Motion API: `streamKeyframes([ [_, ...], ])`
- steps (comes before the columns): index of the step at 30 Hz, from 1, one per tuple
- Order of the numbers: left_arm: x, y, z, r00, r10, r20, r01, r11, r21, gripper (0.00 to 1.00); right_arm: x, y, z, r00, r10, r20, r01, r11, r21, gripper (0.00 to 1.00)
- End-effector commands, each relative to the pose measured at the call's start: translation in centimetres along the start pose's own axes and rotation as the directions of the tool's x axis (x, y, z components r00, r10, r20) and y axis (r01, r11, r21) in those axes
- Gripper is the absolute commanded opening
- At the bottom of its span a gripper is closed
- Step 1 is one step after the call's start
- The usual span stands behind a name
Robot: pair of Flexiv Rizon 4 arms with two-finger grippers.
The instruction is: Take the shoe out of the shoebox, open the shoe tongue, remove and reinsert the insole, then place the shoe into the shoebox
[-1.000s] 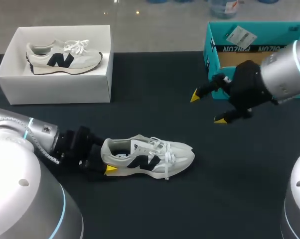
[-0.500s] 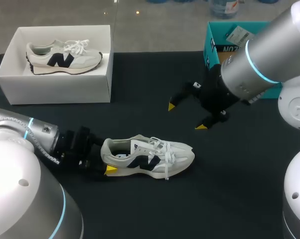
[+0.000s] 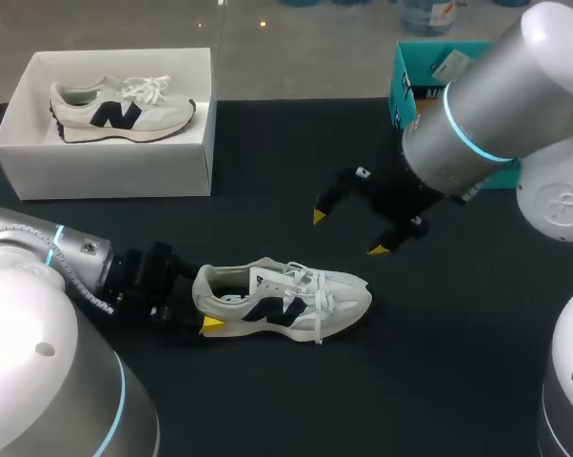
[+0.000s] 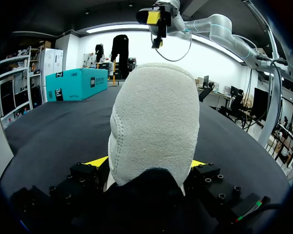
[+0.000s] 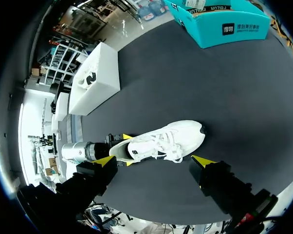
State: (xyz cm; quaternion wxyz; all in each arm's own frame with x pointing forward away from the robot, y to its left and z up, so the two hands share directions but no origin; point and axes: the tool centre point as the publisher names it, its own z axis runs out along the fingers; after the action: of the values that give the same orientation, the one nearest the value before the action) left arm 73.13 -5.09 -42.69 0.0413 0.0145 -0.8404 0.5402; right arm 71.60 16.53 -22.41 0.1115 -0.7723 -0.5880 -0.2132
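In left claw (image 3: pixel 203 305), shoe (image 3: pixel 296 297) heel.

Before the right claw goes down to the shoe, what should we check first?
1. Shoe is out of its box and lying on the table: ok.
2. Left claw grips the heel from both sides: ok.
3. Right claw is open, fingers wide apart: ok.
4. Right claw is aimed at the shoe, which sits ahead of it between its fingers in its own view: ok.
5. Tongue is pulled open: cannot tell, the laces lie over it.
6. Nothing lies on the table between the right claw and the shoe: ok.
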Motion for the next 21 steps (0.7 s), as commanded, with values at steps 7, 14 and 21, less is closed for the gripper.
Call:
streamKeyframes([
  [7, -0.1, 0.1, 0.2, 1.000, -0.001, 0.001, 0.001, 1.000, -0.002, 0.00, 4.5, 0.0, 5.6, 0.990, -0.033, 0.139, 0.031, 0.999, 0.011, 1.00],
  [14, -0.1, 0.1, 0.2, 1.000, -0.001, 0.001, 0.001, 1.000, -0.002, 0.00, 5.9, -0.5, 8.7, 0.986, -0.060, 0.155, 0.052, 0.997, 0.054, 1.00],
  [21, -0.1, 0.1, 0.2, 1.000, -0.001, 0.001, 0.001, 1.000, -0.002, 0.00, 7.3, -1.0, 11.2, 0.976, -0.084, 0.202, 0.071, 0.995, 0.074, 1.00],
])
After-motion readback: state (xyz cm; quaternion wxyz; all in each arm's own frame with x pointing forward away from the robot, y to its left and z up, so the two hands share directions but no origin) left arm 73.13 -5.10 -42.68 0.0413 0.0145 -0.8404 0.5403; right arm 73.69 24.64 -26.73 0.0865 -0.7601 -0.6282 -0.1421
